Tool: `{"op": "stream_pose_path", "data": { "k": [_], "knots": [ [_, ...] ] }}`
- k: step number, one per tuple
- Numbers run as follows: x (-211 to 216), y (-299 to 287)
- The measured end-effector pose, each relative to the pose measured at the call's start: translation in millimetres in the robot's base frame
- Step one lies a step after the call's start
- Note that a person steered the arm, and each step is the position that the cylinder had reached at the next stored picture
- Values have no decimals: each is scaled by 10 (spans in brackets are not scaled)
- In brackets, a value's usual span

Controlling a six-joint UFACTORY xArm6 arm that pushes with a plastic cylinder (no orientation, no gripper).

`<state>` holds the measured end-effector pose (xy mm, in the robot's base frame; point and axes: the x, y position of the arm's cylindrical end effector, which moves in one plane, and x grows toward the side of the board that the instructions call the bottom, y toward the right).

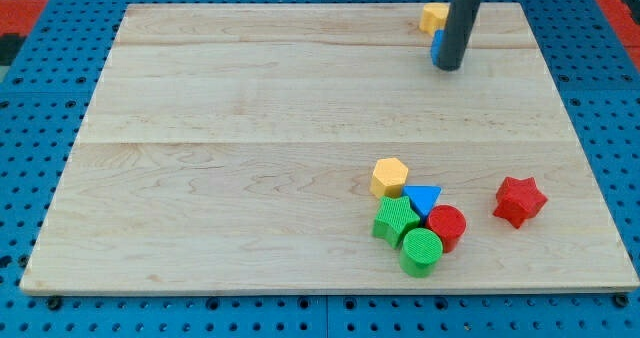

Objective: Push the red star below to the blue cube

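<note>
Approach step, no contact yet. Rod's tip point(449, 67) sits at surface's 1 o'clock, touching or hiding the blue cube point(437, 47); no jaws, nothing held. Red star point(520, 200) lies at 4 o'clock, well apart. Next: travel behind star, push toward 12.

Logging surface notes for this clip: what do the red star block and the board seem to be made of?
The red star block looks like matte moulded or printed plastic: uniform colour, no grain, faint ribbing like the green blocks'. The pale wooden board seems to be light wood with a smooth satin finish: visible grain lines and plank seams.
</note>
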<state>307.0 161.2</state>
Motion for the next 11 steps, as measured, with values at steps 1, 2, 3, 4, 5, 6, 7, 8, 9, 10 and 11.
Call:
{"op": "stream_pose_path", "data": {
  "k": [1, 2, 3, 4, 5, 6, 7, 8, 9, 10, 11],
  "knots": [
    [450, 235],
    [1090, 895],
    [1851, 1159],
    [2432, 871],
    [2230, 19],
    [1874, -380],
    [2201, -550],
    [1856, -850],
    [1635, -823],
    [1689, -636],
    [1966, -478]
  ]
}}
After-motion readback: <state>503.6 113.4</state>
